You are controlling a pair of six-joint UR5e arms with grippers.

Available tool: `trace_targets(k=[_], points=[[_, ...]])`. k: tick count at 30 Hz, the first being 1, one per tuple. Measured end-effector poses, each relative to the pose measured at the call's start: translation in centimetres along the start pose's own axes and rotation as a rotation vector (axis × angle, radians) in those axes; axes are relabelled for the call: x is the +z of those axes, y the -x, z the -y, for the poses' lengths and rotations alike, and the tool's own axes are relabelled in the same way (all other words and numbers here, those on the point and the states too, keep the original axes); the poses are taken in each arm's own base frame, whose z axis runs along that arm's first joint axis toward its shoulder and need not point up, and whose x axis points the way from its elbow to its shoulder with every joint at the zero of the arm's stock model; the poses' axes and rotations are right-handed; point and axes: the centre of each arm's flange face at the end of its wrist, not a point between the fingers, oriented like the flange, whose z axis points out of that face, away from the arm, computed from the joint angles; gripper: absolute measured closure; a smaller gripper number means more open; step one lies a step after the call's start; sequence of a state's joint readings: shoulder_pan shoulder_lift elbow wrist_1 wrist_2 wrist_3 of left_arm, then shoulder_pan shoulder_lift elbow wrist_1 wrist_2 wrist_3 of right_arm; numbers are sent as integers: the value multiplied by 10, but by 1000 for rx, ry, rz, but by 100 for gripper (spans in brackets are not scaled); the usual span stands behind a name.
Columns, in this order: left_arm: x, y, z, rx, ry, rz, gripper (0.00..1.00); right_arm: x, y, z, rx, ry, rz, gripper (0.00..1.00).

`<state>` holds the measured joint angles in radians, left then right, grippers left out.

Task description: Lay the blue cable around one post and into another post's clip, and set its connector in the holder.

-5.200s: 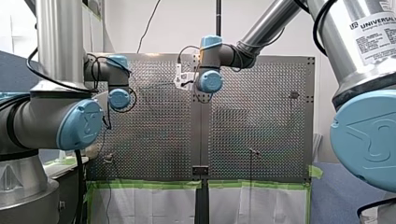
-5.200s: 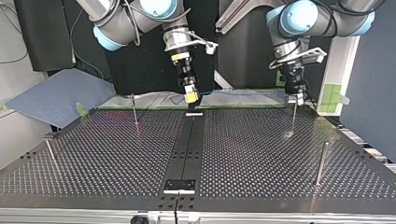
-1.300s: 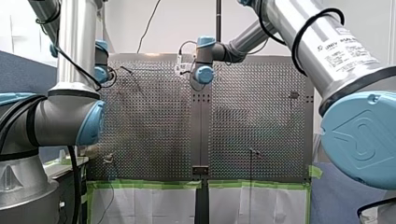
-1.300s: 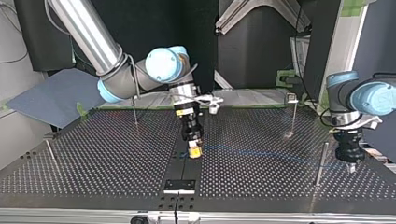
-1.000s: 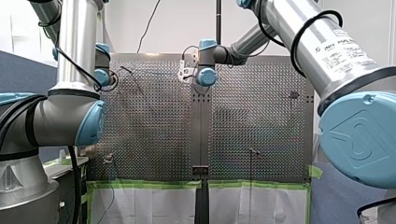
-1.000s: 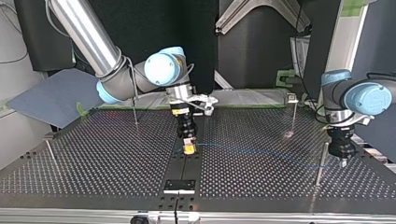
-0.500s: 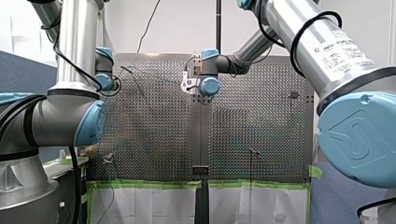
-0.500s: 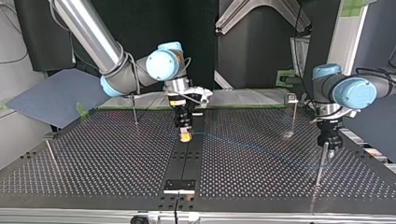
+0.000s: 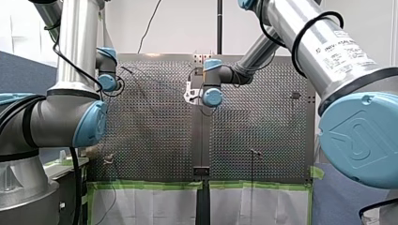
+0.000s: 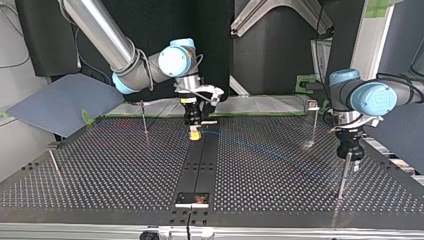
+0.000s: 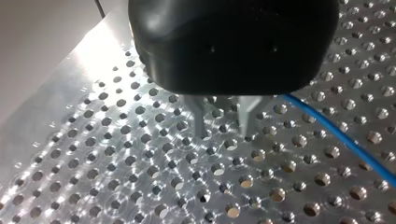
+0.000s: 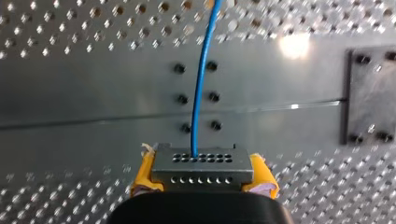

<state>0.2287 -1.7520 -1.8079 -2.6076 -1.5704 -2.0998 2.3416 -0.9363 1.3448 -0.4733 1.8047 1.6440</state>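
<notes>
Front view: perforated table (image 9: 155, 140). You cannot tell either claw's opening here.

Top view: right claw (image 10: 194, 133), yellow pads, grips the blue cable (image 10: 260, 150) at its end. You see the cable run across the table to 1 post (image 10: 344, 172). The left claw (image 10: 353, 154) is just beside that post's top.

Left wrist view: left claw, 2 metal fingers (image 11: 198, 116) narrowly apart, nothing between them. The cable passes beside them.

Right wrist view: right claw clamped on the grey connector (image 12: 201, 167), above the table's plain middle strip. The cable leads ahead from the connector.

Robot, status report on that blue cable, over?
Right gripper shut on connector. Left gripper open beside blue cable, near a post. Nothing in the way.
</notes>
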Motion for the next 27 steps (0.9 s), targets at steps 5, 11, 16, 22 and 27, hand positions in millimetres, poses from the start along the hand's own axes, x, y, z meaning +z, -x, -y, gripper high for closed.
trace_targets(k=[5, 11, 16, 22, 27], points=[[3, -9, -4, -23, -4, -7, 39, -6, 15, -12, 9, 35, -3, 100], [7, -32, -9, -27, -20, -55, 18, -12, 32, -33, 5, 99, -8, 100], [7, -36, -10, -29, -13, -62, 18, -17, 44, -53, -5, 159, -12, 100], [6, -37, -11, -29, -1, -58, 15, -23, 59, -78, -5, 236, -16, 100], [6, -37, -11, -29, 3, -56, 15, -31, 72, -98, -4, 286, -21, 100]])
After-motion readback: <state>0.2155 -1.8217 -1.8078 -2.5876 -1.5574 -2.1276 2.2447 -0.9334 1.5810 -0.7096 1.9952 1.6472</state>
